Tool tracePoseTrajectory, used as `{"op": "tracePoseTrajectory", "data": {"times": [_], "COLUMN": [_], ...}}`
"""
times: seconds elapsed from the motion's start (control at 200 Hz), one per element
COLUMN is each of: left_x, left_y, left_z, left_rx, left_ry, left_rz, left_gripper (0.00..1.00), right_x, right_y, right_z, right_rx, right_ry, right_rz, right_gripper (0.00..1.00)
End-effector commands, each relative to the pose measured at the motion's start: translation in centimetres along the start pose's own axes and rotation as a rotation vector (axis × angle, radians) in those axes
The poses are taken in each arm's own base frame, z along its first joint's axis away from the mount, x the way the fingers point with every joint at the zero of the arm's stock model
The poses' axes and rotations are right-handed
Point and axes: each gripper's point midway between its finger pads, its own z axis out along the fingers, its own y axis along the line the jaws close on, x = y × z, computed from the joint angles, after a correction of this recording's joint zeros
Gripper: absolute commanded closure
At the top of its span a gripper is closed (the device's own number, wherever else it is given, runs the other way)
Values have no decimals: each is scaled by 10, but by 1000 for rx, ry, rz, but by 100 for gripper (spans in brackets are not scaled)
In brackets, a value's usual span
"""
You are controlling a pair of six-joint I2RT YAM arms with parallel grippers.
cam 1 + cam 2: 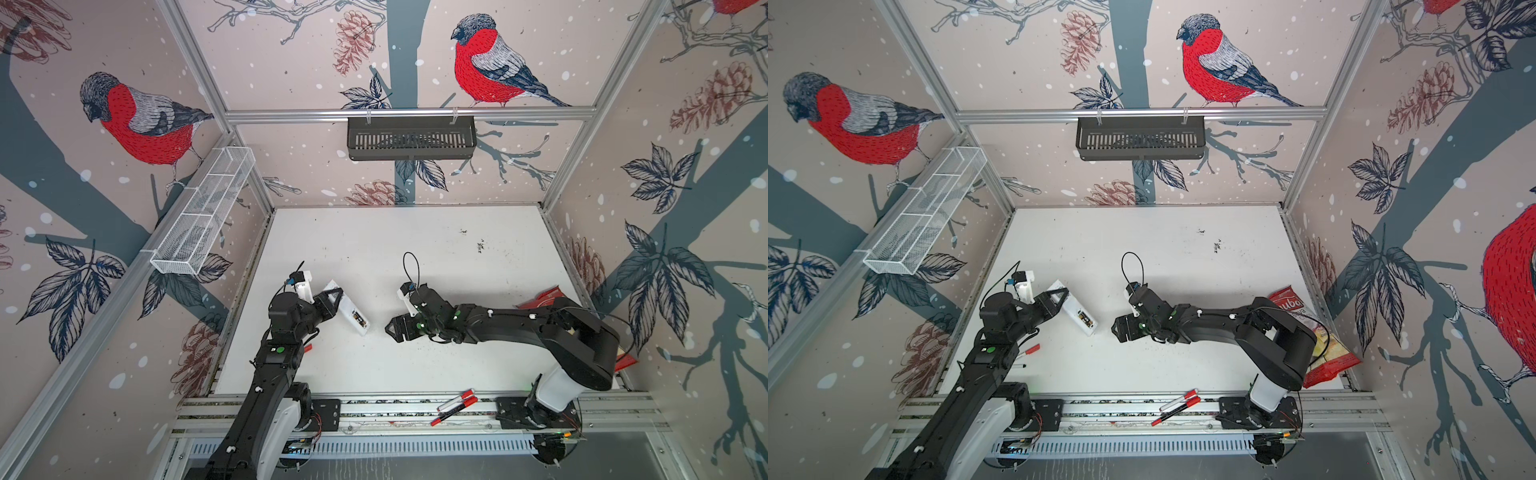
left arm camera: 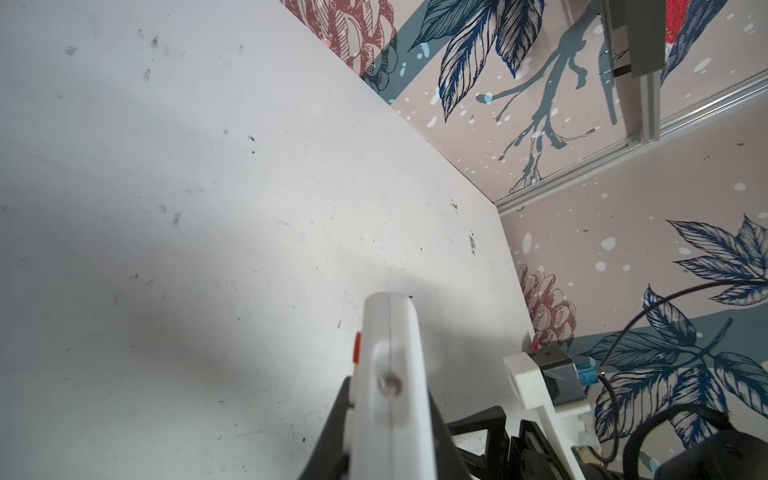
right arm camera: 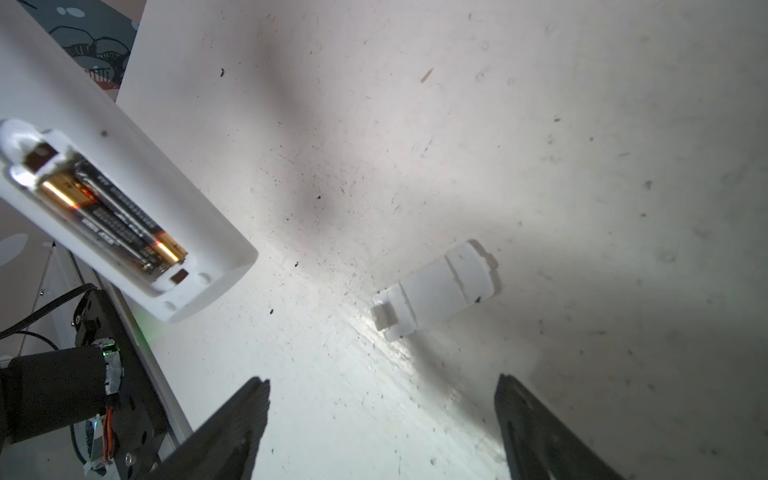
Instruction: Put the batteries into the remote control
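Over the white table [image 1: 415, 249], the left gripper [image 1: 333, 300] is clamped on the remote control [image 1: 353, 318]. The right gripper [image 3: 380, 390] hangs with jaws apart near a small white piece [image 3: 436, 291], possibly the compartment lid. Both batteries [image 3: 112, 216] sit in the remote's open compartment.

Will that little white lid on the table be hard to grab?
Probably tricky. The lid looks thin and lies low on the smooth table, so it may slide when nudged. It seems light, stiff plastic; its small tab might snap if squeezed.
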Motion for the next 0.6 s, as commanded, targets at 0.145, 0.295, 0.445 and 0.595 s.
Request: {"op": "tracePoseTrajectory", "data": {"times": [0.145, 0.295, 0.445, 0.595], "left_x": [2, 2, 0, -2], "left_y": [11, 9, 8, 6], "left_z": [3, 2, 2, 1], "left_rx": [-54, -47, -45, -47], "left_ry": [18, 16, 13, 9], "left_rz": [31, 29, 31, 37], "left_gripper": [100, 100, 100, 100], "right_x": [-5, -11, -23, -32], "right_y": [-1, -14, -8, 8], "right_z": [15, 23, 33, 46], "right_rx": [-13, 9, -9, -68], "right_ry": [6, 16, 14, 26], "right_rz": [53, 74, 43, 0], "right_gripper": [23, 23, 22, 23]}}
